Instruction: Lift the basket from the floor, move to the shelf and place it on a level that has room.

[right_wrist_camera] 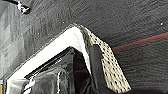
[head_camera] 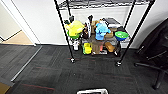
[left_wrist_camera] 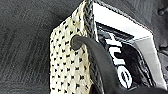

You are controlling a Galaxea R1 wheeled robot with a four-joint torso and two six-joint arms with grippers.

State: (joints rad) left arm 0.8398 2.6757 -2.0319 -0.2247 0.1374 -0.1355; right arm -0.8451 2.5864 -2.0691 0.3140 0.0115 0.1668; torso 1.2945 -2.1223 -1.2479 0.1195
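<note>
Right at the robot's feet, one basket (head_camera: 92, 91) shows its pale rim at the near edge of the head view, over the floor (head_camera: 50, 72) of dark grey carpet tiles. Close up, the left wrist view shows its cream woven side (left_wrist_camera: 67, 67) speckled with black, its white-lined inside holding a black thing with white letters, and one dark finger (left_wrist_camera: 100, 60) hooked over the rim; the right wrist view shows the other woven side (right_wrist_camera: 110, 70) with one dark finger (right_wrist_camera: 96, 67) against it. Whether either pair of jaws is spread or pinching, I cannot tell. Two thin red lines cross the carpet. Farther on stands one shelf (head_camera: 100, 30), a black wire rack on small castors, two of them plain. Its low tier holds a crowd of colourful toys (head_camera: 95, 35), too jumbled to count. One black chair (head_camera: 155, 55) sits to the right, well apart from the basket.
</note>
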